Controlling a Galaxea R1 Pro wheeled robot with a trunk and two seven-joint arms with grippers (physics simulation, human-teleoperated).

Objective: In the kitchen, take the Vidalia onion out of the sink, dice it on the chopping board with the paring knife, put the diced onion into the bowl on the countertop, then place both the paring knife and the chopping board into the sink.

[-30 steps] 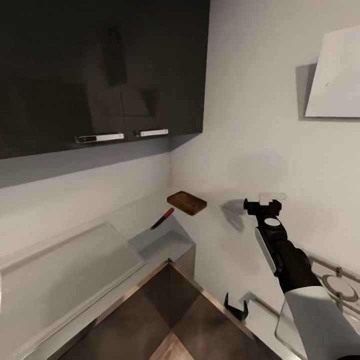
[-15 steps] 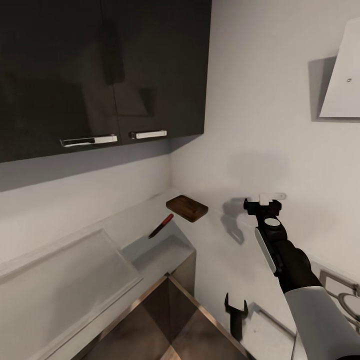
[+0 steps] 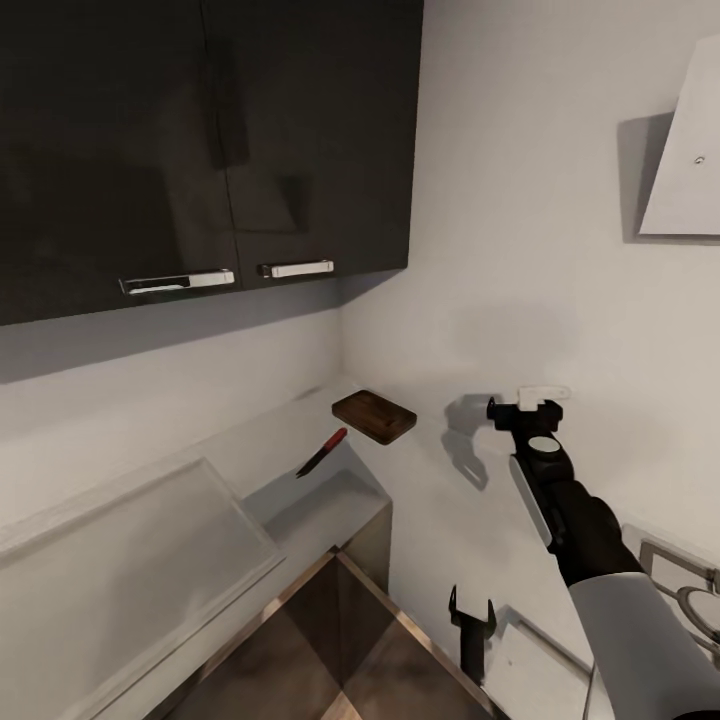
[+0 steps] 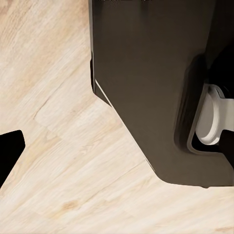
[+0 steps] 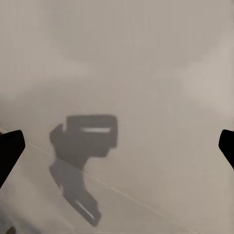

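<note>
The dark brown chopping board (image 3: 374,415) lies on the pale counter in the corner below the black upper cabinets. Just in front of it the paring knife (image 3: 322,452), with a dark blade and reddish handle, rests by the far rim of the sink basin (image 3: 325,505). My right gripper (image 3: 525,408) is held up to the right of the board, close to the wall and open; its wrist view faces the bare wall and its own shadow. My left gripper (image 3: 471,608) hangs low with fingers apart and nothing between them. The onion and bowl are out of view.
The flat drainboard (image 3: 130,550) stretches left of the basin. A hob (image 3: 690,590) sits at the right edge, under a white hood (image 3: 690,150). Black upper cabinets (image 3: 200,140) hang overhead. The left wrist view looks down at light wood floor (image 4: 58,146) and my dark base (image 4: 151,83).
A second ago the whole view swung a little, so the camera moved. Over the last half second nothing has visibly changed; both grippers keep their places.
</note>
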